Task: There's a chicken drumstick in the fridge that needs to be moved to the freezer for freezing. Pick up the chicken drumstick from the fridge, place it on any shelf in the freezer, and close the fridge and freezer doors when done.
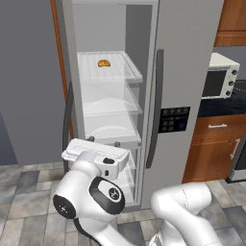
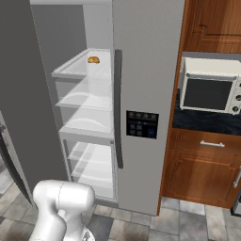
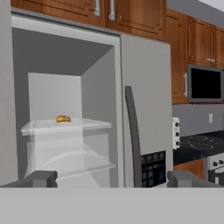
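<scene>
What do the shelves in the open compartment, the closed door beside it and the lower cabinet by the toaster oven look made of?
Shelves: clear glass or plastic with white rims, since the back wall shows through them. Closed door: smooth matte grey, likely painted or brushed metal; no grain shows. Lower cabinet: reddish-brown wood with a satin finish and visible panel framing, though in a rendered scene it could be veneer.

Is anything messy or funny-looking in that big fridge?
Nothing is spilled, broken or crooked. The fridge has its left side standing open while the right door is shut. Just one small golden-orange food sits on the top shelf.
</scene>
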You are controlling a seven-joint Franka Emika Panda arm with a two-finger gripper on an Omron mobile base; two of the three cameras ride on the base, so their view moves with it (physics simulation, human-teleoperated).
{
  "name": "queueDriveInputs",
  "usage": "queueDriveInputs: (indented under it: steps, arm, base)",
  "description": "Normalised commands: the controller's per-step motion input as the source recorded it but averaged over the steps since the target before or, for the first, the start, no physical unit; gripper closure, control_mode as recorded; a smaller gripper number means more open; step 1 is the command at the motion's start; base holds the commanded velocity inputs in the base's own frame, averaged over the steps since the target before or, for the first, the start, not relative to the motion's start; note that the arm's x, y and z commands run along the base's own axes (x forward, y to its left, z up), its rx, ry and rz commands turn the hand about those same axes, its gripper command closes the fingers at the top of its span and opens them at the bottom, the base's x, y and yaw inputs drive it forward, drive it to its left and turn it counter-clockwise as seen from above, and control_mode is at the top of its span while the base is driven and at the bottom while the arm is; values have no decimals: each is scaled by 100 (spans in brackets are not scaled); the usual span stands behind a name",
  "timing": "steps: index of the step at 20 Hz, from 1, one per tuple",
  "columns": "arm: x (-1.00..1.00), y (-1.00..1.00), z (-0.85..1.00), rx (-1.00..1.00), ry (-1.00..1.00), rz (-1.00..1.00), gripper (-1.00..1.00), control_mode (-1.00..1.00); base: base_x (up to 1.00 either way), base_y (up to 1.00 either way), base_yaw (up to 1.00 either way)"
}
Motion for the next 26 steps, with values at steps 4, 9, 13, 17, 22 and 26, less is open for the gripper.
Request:
queueDriveInputs:
  steps: [4, 9, 13, 17, 22, 26]
  arm:
    - [9, 73, -49, 0, 0, -5, -100, -100]
    - [19, 67, -54, 1, 0, -4, -100, -100]
    - [20, 66, -54, 3, 0, -3, -100, -100]
    - [31, 53, -42, 0, 0, -3, -100, -100]
    - [29, 54, -37, 0, 0, -5, -100, -100]
    - [29, 30, -27, 0, 0, -5, -100, -100]
  base:
    - [0, 0, 0]
    - [0, 0, 0]
    - [0, 0, 0]
    - [0, 0, 0]
    - [0, 0, 0]
    - [0, 0, 0]
